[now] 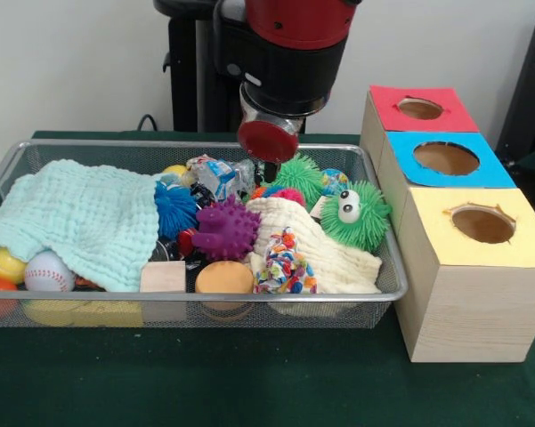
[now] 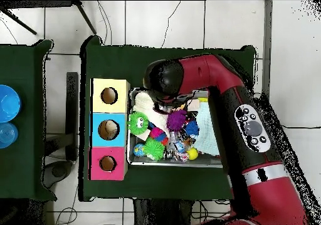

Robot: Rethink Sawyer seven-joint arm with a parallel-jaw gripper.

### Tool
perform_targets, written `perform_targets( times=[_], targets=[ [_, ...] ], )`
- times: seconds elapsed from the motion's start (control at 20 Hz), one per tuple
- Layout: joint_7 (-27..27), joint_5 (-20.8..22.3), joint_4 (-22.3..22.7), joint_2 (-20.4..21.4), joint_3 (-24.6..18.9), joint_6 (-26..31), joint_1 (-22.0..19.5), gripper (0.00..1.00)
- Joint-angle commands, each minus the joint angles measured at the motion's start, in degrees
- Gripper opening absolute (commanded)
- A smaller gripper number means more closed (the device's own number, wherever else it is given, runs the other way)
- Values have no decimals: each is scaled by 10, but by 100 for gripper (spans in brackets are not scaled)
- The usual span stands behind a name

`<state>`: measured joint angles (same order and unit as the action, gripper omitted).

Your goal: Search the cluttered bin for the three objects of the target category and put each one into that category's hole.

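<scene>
Just right of the hand (image 1: 269, 169) in the front view, green spiky ball (image 1: 300, 177).

Three holed boxes (image 1: 463, 222) (red, blue, yellow), two cloths (image 1: 80, 218), one bin (image 1: 374, 169)

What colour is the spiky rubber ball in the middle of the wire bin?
Purple; the spiky rubber ball shows best in the front view.

You can't see the gripper (image 1: 269, 169) fingers in the overhead view; the arm's wrist (image 1: 269, 138) hides them. The mint cloth (image 1: 85, 218) covers part of the baseball (image 1: 47, 271) and toys beneath.
</scene>
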<state>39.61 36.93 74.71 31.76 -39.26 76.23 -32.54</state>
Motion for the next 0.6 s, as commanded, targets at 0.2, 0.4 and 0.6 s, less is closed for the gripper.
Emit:
perform_targets(
  times=[0.2, 0.4, 0.6],
  targets=[
    [-139, 37, -48, -26, 1, 50, 33, 100],
    [-140, 46, -47, -22, 10, 54, 34, 100],
    [-126, 28, -38, -27, 6, 38, 30, 100]
  ],
)
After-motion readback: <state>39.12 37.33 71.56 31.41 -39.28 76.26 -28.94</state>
